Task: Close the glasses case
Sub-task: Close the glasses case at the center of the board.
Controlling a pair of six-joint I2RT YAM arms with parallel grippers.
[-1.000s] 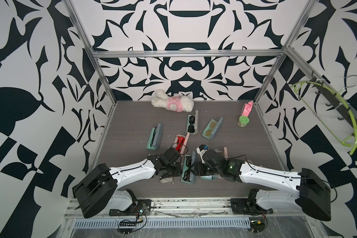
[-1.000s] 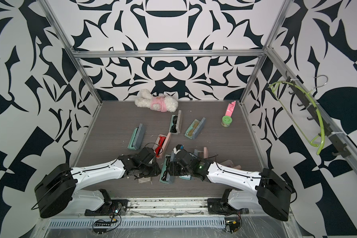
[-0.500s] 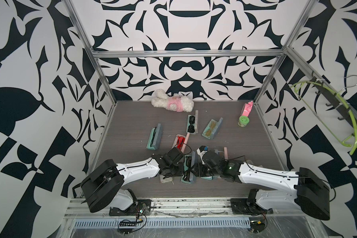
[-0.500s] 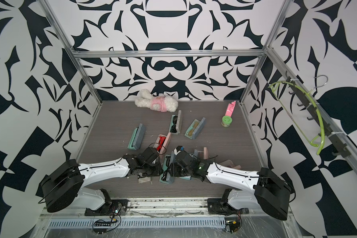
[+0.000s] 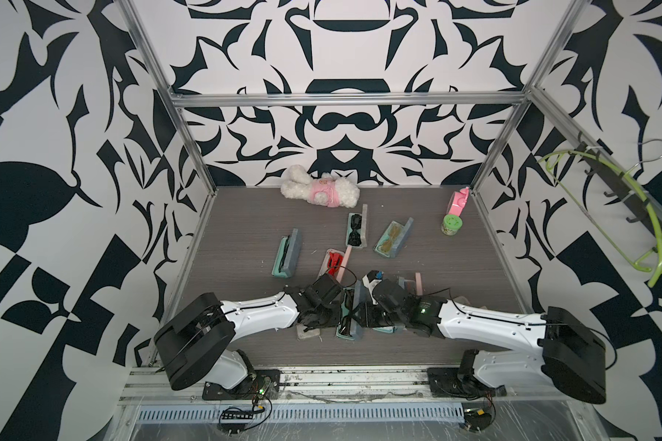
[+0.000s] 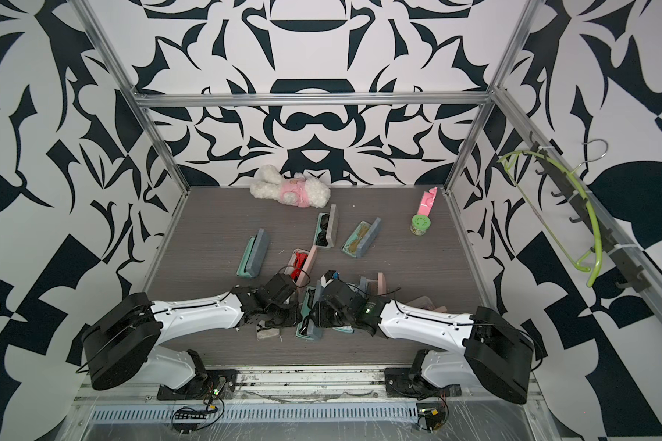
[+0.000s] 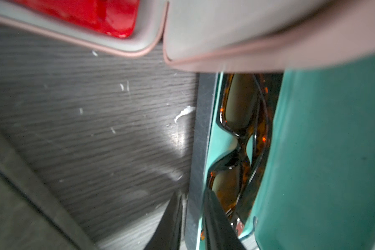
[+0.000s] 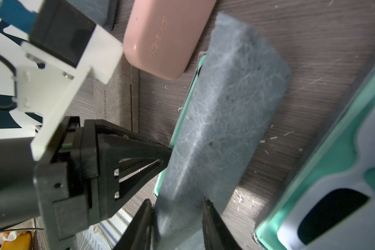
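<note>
The glasses case (image 5: 348,322) (image 6: 307,320) lies open near the table's front, grey felt outside and teal inside. Tortoiseshell sunglasses (image 7: 240,140) rest in it. Its lid (image 8: 221,121) stands nearly upright. My left gripper (image 5: 337,310) (image 6: 296,311) (image 7: 193,207) is shut on the case's grey front rim (image 7: 200,140), one finger outside and one inside. From the other side my right gripper (image 5: 363,314) (image 6: 317,314) (image 8: 178,207) is shut across the end of the grey lid. The left fingertips (image 8: 166,152) meet the lid's far edge in the right wrist view.
Several other open cases lie behind: a grey one (image 5: 287,256), one with black glasses (image 5: 357,231), one with tan glasses (image 5: 393,238), a pink one with red glasses (image 5: 335,263). Beside the right gripper lies a case with pale glasses (image 8: 333,173). Plush toy (image 5: 320,191) and green-lidded jar (image 5: 451,225) stand at the back.
Both grippers' jaws have narrowed onto the case. The left arm has swung a little to the right, closer to the case. The case itself has hardly moved.
</note>
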